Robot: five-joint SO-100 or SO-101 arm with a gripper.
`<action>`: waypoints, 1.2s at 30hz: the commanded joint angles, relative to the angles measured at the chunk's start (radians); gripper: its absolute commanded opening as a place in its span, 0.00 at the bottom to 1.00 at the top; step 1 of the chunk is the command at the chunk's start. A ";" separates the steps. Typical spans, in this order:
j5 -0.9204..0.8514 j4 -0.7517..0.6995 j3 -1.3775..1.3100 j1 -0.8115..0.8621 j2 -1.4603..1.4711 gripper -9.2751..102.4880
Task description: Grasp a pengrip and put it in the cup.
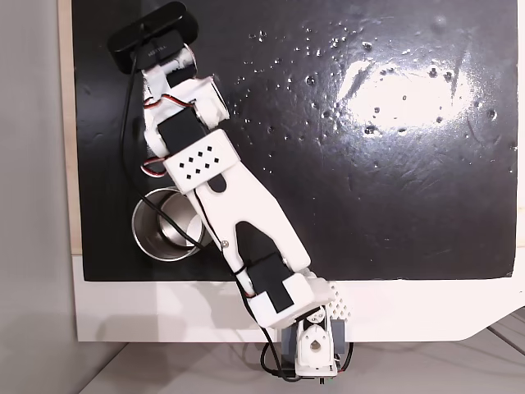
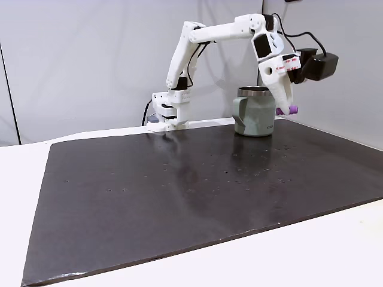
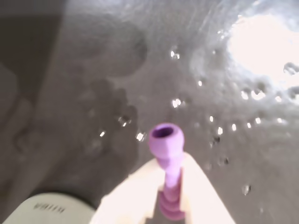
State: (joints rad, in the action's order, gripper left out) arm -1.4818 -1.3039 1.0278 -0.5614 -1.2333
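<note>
My gripper (image 2: 286, 107) is shut on the purple pengrip (image 2: 292, 110) and hangs in the air just right of the cup (image 2: 254, 112) in a fixed view, at about the height of the cup's middle. In the wrist view the pengrip (image 3: 166, 139) stands out from between my white fingers (image 3: 201, 196), its open end towards the camera, above the black mat. The steel cup (image 1: 168, 223) stands upright near the mat's left front edge, partly under my arm. Its pale handle (image 2: 240, 113) faces left.
The black mat (image 1: 369, 164) stretches wide to the right, with glare and small specks on it. The wrist camera (image 1: 156, 37) covers the gripper from above. The arm's base (image 1: 312, 345) sits on the white table edge (image 1: 164, 312). A pale rounded edge (image 3: 51, 210) shows low in the wrist view.
</note>
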 commanded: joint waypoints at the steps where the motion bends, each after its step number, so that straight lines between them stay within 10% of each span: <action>1: 0.043 -0.057 -0.023 -0.038 -0.146 0.08; 36: 0.353 -0.351 0.245 -0.511 -0.506 0.08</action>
State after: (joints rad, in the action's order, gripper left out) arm -1.1474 -1.6628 1.2747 -1.0615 -1.6858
